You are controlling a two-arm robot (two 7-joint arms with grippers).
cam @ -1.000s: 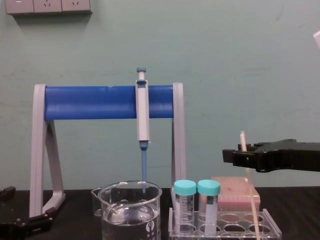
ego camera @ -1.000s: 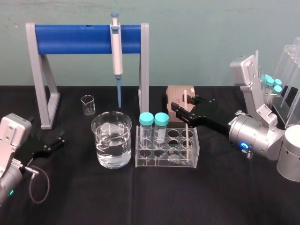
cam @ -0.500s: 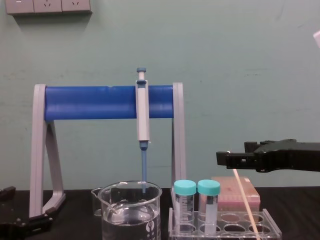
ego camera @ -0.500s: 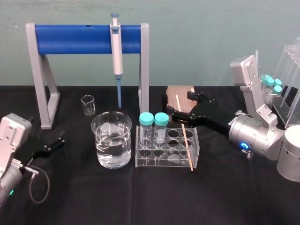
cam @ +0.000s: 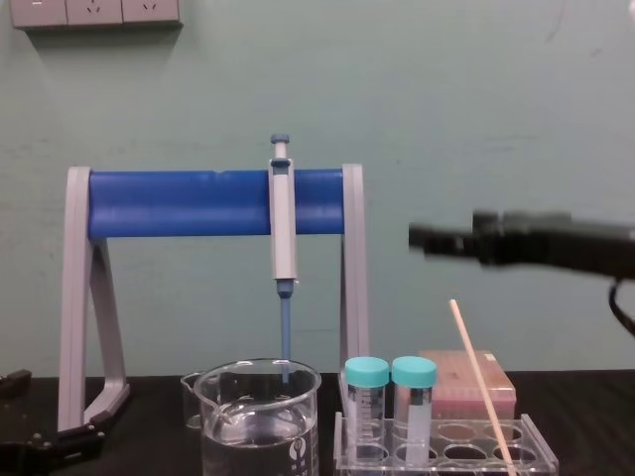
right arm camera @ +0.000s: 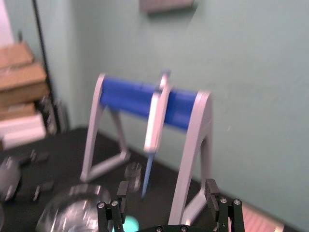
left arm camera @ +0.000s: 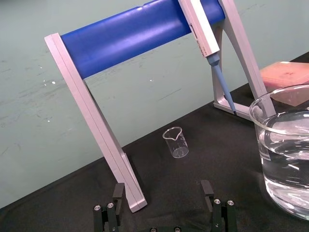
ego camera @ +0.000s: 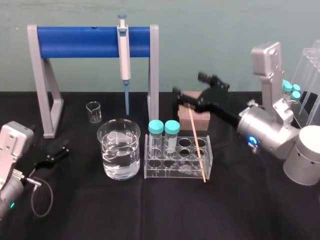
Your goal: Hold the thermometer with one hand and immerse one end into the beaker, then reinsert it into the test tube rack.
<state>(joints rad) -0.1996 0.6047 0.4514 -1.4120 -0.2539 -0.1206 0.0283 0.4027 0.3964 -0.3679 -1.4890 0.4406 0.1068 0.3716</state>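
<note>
Chest view: beaker (cam: pixel 260 424) with illegible white mark (cam: pixel 297 448)

thermometer (ego camera: pixel 196 142) leaning in test tube rack (ego camera: pixel 178 172) | right pincer (ego camera: pixel 188 84) spread, high behind rack | left pincer (ego camera: pixel 50 147) parked left

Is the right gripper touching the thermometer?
Apart. Chest view shows the right gripper above the thermometer, with wall visible between them.

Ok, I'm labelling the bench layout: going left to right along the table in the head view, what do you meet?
left gripper → beaker → teal-capped tubes → thermometer, leaning in the test tube rack
</note>
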